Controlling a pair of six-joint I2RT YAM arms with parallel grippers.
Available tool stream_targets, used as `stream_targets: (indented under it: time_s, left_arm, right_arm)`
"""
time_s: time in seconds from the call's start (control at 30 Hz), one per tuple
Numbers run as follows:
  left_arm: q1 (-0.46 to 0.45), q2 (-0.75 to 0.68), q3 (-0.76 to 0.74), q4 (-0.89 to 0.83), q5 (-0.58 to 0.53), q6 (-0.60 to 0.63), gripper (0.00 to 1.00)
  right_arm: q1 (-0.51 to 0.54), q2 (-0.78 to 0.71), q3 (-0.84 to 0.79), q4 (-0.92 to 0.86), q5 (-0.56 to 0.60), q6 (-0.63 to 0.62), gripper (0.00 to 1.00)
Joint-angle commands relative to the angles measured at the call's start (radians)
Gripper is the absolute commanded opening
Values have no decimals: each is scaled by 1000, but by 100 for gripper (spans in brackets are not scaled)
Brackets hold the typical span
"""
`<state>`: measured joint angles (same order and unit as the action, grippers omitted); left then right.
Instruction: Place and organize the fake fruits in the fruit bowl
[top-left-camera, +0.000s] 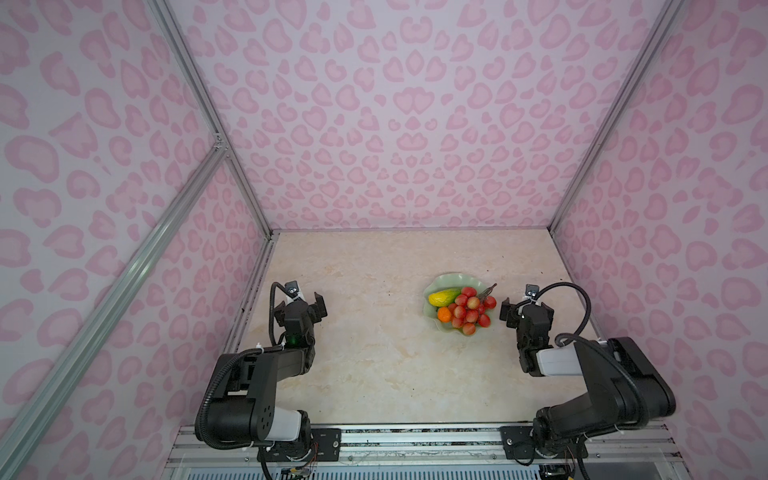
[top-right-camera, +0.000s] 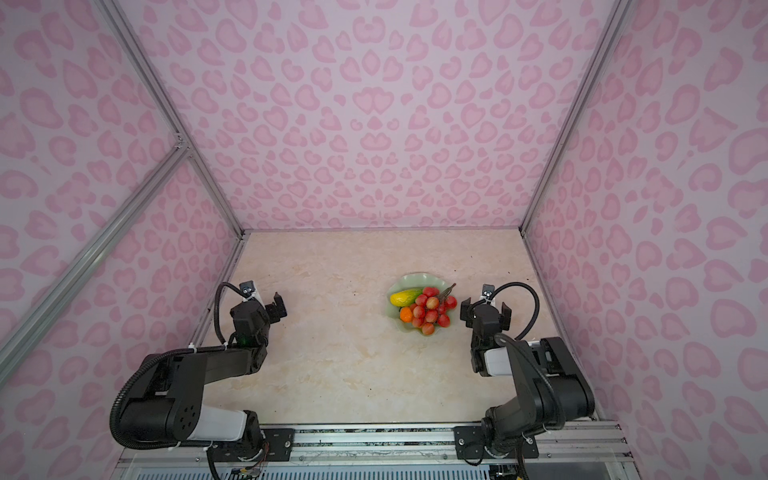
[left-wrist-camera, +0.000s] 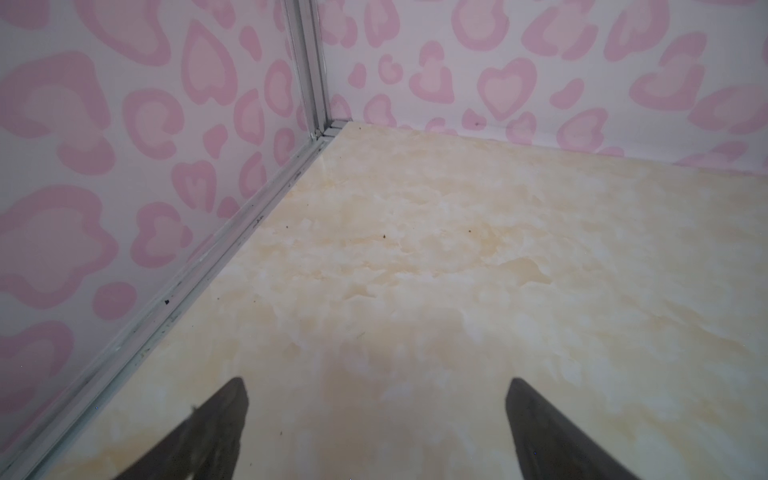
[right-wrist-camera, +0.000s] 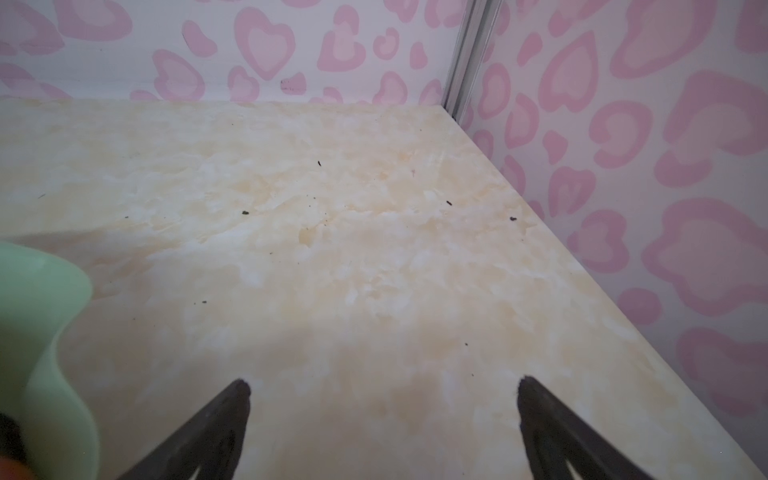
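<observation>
The pale green fruit bowl sits right of centre on the table in both top views. It holds a yellow-green cucumber, a small orange ball and a cluster of red-pink balls that spills over the rim. My right gripper stands open and empty just right of the bowl. The bowl's edge shows in the right wrist view. My left gripper is open and empty, far to the left.
Pink patterned walls with metal frame rails close the marble-look table on three sides. The left gripper is close to the left wall. Both arm bases sit on the rail along the front edge.
</observation>
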<state>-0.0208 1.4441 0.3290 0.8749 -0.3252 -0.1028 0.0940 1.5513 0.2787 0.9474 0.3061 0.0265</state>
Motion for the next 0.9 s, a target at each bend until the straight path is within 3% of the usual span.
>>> stream_targets:
  time_s: [0.0, 0.07, 0.1, 0.23, 0.87]
  left_arm:
    - [4, 11, -5, 103, 17, -6, 97]
    - [4, 12, -4, 99, 18, -6, 97]
    - [5, 13, -4, 99, 16, -5, 97]
    - [5, 13, -4, 98, 18, -6, 97]
    - [3, 13, -7, 105, 19, -1, 97]
  right_arm:
    - [1, -23, 34, 70, 11, -23, 100]
    - [8, 30, 9, 207, 43, -31, 100]
    - [22, 21, 6, 184, 82, -28, 100]
    - [8, -13, 45, 57, 54, -10, 100]
    - [-1, -9, 50, 53, 39, -5, 100]
